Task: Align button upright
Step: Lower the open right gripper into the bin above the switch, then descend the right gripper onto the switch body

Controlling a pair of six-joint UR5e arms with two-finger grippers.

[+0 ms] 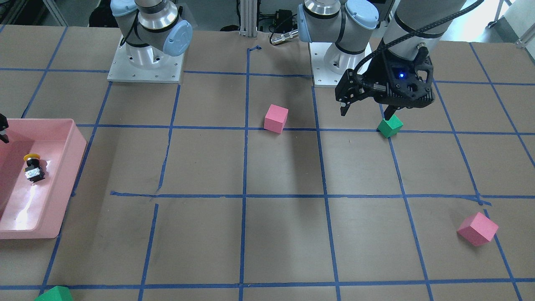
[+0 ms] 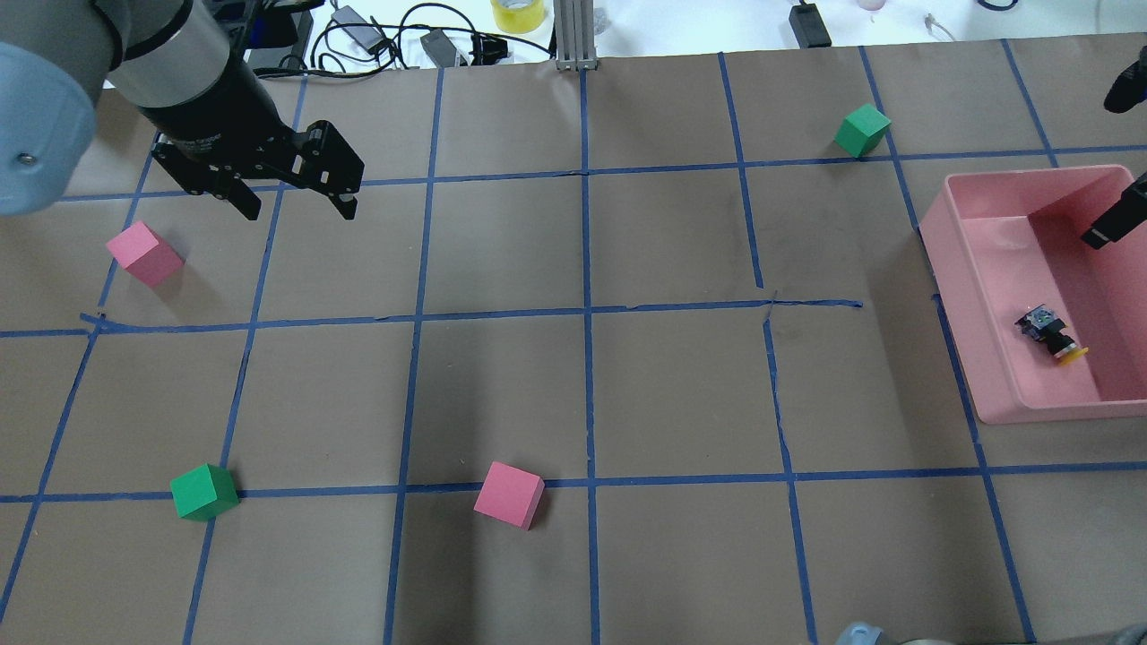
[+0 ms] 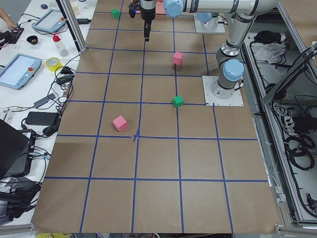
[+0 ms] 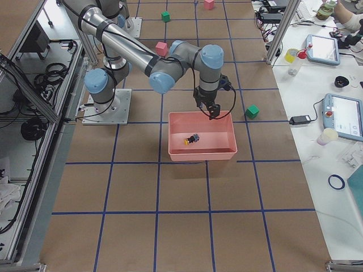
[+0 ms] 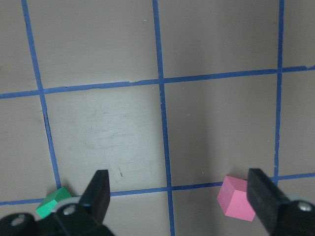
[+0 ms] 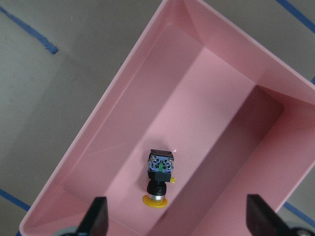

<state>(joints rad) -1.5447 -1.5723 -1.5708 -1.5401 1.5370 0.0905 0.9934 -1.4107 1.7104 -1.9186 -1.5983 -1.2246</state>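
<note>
The button lies on its side on the floor of a pink bin, its yellow cap toward the near wall and its boxy base away from it. It also shows in the overhead view, the front view and the right side view. My right gripper is open and empty, hovering above the bin and clear of the button. My left gripper is open and empty, held above the table on the far side from the bin; it also shows in the front view.
Pink cubes and green cubes lie scattered on the brown, blue-taped table. The left wrist view shows a pink cube and a green cube below the gripper. Cables and a tape roll lie past the far edge.
</note>
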